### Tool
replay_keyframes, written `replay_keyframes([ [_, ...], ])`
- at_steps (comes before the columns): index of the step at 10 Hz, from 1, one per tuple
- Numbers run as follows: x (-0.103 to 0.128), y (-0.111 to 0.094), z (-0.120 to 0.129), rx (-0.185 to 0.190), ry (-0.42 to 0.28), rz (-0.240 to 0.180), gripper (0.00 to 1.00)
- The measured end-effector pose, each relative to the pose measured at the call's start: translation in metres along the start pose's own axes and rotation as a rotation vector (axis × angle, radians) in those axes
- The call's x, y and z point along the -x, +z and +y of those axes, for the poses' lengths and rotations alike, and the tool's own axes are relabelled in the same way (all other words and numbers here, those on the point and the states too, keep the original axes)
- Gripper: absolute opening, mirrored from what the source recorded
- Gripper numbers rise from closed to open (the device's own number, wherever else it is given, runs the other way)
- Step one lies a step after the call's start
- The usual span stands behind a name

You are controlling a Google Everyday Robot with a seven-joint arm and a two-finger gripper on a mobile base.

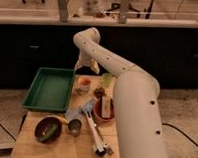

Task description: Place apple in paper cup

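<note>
The apple [84, 81], small and orange-red, sits in the mouth of the short white paper cup [83, 87] at the back of the wooden table, just right of the green tray. My gripper [87, 68] hangs a little above the cup, apart from the apple. Its fingers are spread and hold nothing. The white arm arcs up from the lower right and bends down to the gripper.
A green tray [49, 88] lies at the left. A pale green cup [107, 79] and a small brown lump [99, 91] sit right of the paper cup. A terracotta bowl [103, 114], a metal cup [74, 126], a dark bowl [47, 130] and a brush [97, 139] are nearer the front.
</note>
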Motion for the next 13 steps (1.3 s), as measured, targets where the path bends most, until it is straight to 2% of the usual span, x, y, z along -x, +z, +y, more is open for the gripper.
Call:
replay_keyframes([
  [13,0.0008,0.0070,-0.0022,0.017,-0.006,-0.019,0.80],
])
